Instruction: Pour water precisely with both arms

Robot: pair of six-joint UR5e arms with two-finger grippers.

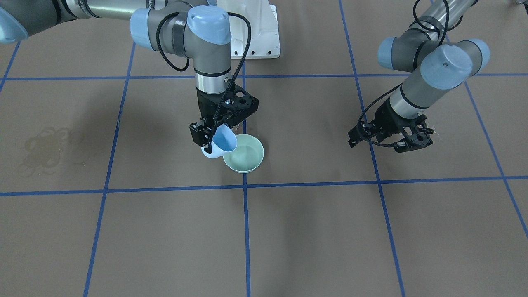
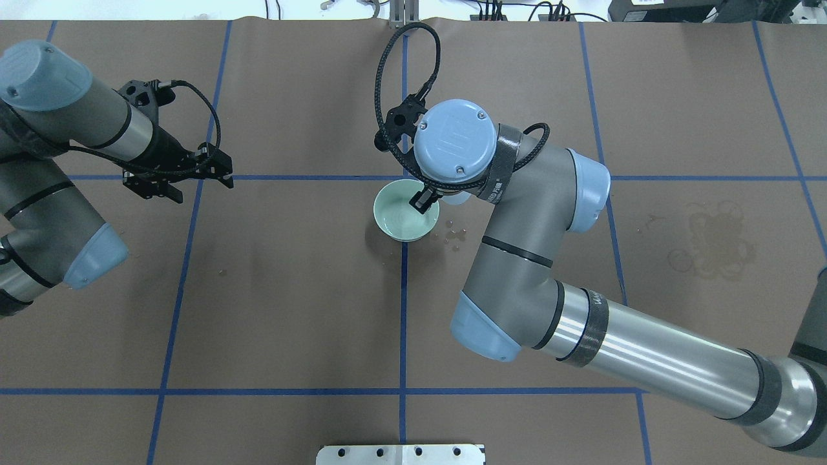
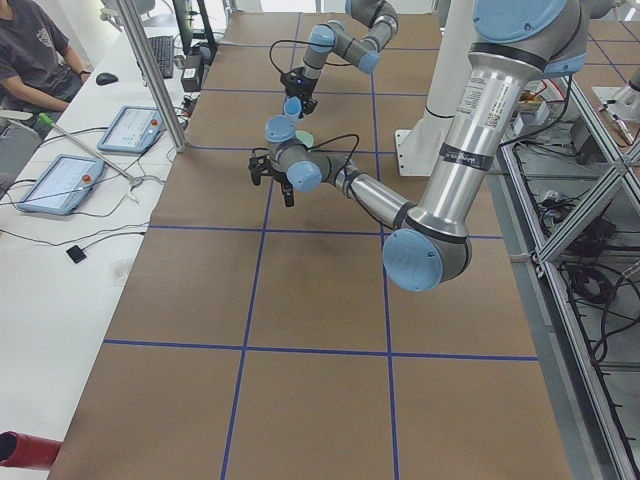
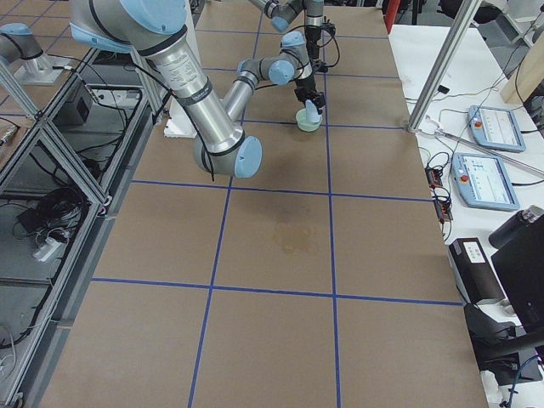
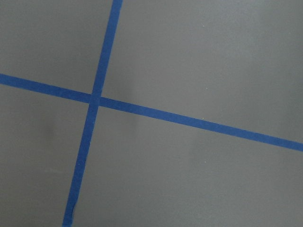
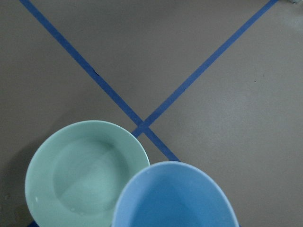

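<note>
My right gripper [image 1: 208, 138] is shut on a light blue cup [image 1: 220, 143] and holds it tilted, its mouth leaning over the rim of a pale green bowl [image 1: 244, 153]. The bowl stands on a blue tape line [image 2: 402, 223]. In the right wrist view the cup [image 6: 175, 198] overlaps the bowl [image 6: 85, 170], and the water [image 6: 80, 189] shows as a faint sheen in the bowl's bottom. A few droplets [image 2: 453, 234] lie beside the bowl. My left gripper [image 1: 392, 140] [image 2: 184, 181] hangs open and empty above the table, far from the bowl.
The white pedestal base [image 1: 255, 33] stands behind the bowl. A dark dried stain [image 1: 49, 148] marks the brown paper on my right side. Blue tape lines [image 5: 94, 99] grid the table. A person [image 3: 30, 50] and tablets [image 3: 135, 127] are beyond the far edge.
</note>
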